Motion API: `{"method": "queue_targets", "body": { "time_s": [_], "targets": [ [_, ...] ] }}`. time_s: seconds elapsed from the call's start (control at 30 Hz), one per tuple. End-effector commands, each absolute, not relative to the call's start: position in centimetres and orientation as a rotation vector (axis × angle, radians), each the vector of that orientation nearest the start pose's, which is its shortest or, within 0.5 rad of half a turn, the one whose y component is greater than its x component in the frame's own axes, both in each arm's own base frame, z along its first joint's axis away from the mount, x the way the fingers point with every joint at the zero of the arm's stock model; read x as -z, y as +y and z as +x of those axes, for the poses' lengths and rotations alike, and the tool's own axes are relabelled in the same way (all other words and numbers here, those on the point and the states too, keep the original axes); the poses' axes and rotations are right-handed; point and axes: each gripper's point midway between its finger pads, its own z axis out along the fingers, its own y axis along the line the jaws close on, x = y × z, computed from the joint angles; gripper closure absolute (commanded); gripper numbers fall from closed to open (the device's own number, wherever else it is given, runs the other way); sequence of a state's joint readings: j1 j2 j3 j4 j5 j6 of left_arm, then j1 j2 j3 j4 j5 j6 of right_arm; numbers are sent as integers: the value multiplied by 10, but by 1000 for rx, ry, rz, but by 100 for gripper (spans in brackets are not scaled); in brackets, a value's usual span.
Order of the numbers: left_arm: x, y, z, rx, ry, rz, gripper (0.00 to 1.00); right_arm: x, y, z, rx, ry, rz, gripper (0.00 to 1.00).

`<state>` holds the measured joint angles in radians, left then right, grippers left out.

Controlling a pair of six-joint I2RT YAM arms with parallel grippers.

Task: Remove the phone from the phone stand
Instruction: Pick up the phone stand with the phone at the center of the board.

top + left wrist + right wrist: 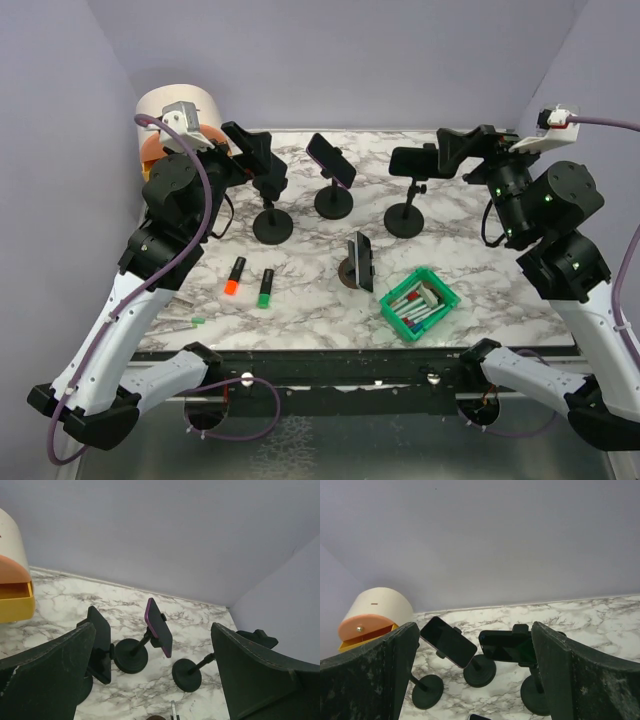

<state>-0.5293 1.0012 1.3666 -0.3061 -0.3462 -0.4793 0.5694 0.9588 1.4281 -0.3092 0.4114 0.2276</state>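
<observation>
stands (333, 203): three tall, one low; two highlighters (234, 276); one basket (441, 284).

Marbled surface (470, 230), orange highlighter (234, 276) beside green highlighter (266, 288), small green cap (197, 321) near the front edge, green basket (438, 321) of markers, cream-and-orange container (200, 100) back left

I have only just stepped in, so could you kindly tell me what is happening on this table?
Nothing is being handled yet. Both arms are raised near the back corners of the marble table, with the left gripper and right gripper wide open and empty. Phones sit on black stands in front of them, among them the purple-edged phone on the middle stand. It has not been removed.
</observation>
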Motion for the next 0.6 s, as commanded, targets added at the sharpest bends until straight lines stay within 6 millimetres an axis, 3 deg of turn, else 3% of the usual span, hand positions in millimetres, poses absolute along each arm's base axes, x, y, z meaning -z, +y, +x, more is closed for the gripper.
{"method": "queue_targets", "body": {
  "time_s": [0.0,0.13,0.3,0.43,0.57],
  "targets": [
    [-455,-129,304,546,1518,-243,1,-491,110,281,-383,1437,93,0],
    [-442,-136,304,536,1535,-165,1,-486,111,276,-373,1392,39,0],
    [-420,-160,294,606,1520,22,1,-475,128,274,-385,1381,-106,0],
    [-393,-188,274,716,1483,242,1,-463,145,280,-401,1406,-198,0],
    [-370,-195,263,762,1469,302,1,-439,162,293,-410,1461,-253,0]
  ]
}}
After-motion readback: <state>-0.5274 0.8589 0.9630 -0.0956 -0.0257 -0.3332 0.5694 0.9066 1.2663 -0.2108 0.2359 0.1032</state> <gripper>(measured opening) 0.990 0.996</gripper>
